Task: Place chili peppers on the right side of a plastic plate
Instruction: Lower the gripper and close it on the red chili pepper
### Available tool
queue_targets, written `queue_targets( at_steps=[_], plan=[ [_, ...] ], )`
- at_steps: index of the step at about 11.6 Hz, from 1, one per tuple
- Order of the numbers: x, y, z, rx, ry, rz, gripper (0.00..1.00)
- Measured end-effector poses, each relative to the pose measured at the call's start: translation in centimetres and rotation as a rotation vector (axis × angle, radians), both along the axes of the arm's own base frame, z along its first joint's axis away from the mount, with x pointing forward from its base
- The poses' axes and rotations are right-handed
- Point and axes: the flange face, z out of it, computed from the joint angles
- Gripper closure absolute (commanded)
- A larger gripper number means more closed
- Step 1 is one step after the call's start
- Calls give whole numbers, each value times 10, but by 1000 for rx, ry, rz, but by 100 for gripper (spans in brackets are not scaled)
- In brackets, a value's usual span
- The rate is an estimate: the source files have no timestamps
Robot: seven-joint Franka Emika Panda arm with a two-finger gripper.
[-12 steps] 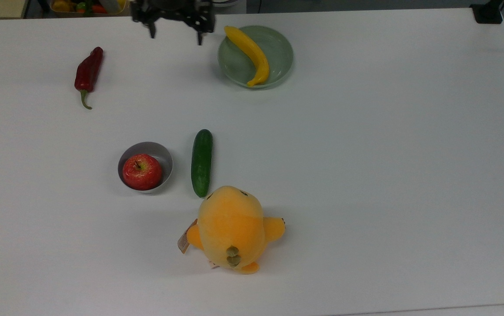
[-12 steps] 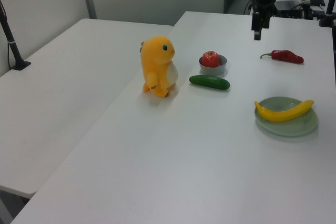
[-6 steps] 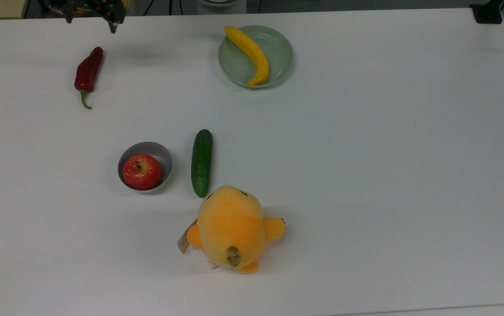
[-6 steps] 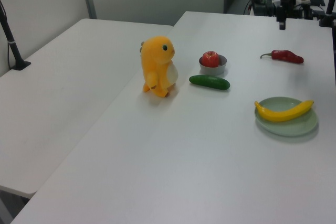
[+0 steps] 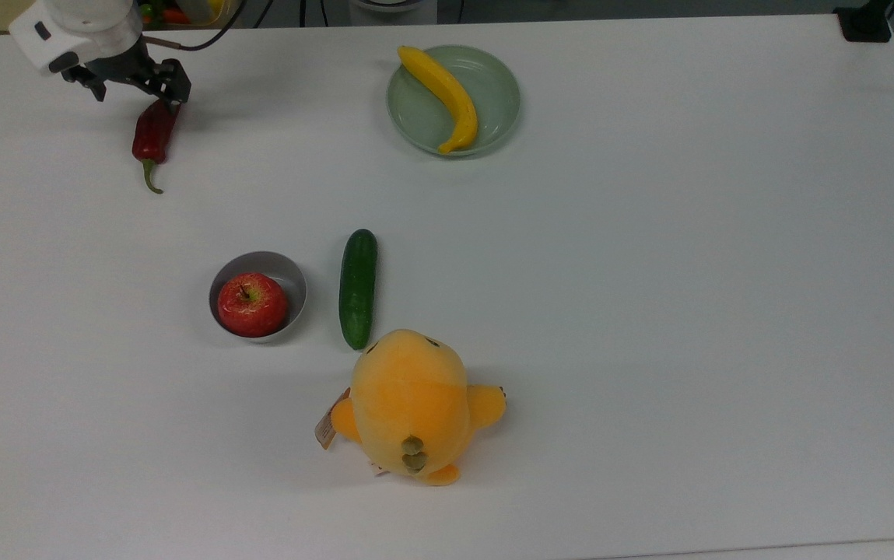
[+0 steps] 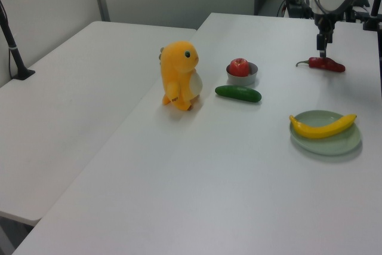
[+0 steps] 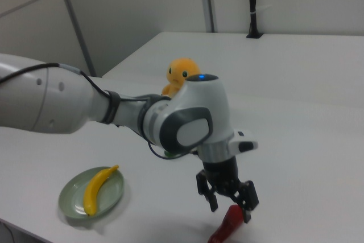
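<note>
A wide white table (image 5: 649, 311) fills the room's middle, with a second table beside it in the left view. Taking the plastic plate (image 5: 493, 85) as my landmark: it sits near the far edge in the top view, a yellow banana (image 5: 443, 93) lying across it. The plush toy (image 5: 411, 400), cucumber (image 5: 358, 288) and grey bowl (image 5: 291, 284) with its apple (image 5: 252, 303) lie well nearer the camera than the plate. The chili peppers (image 5: 152, 136) rest on the table far to the plate's left in the top view, untouched.

My gripper (image 7: 228, 204) hangs just above the chili's blunt end, fingers spread, holding nothing. So nothing is done yet: grasp, carry and placing all remain.

The right view shows my fingers parted over the chili; the top view gives the gap to the plate.
</note>
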Motion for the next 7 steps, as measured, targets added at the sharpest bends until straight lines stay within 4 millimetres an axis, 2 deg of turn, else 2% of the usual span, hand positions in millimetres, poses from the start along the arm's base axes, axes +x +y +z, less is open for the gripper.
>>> queue_targets(
  at_steps=[3,4,5,6,7],
  plan=[
    [1,-9,-29,-23,38,21,1],
    [1,-9,-35,-24,45,23,50],
    [2,-9,-40,-23,51,25,88],
    [3,-8,-45,-22,58,28,98],
    [4,-5,-49,-20,65,32,100]
  ],
)
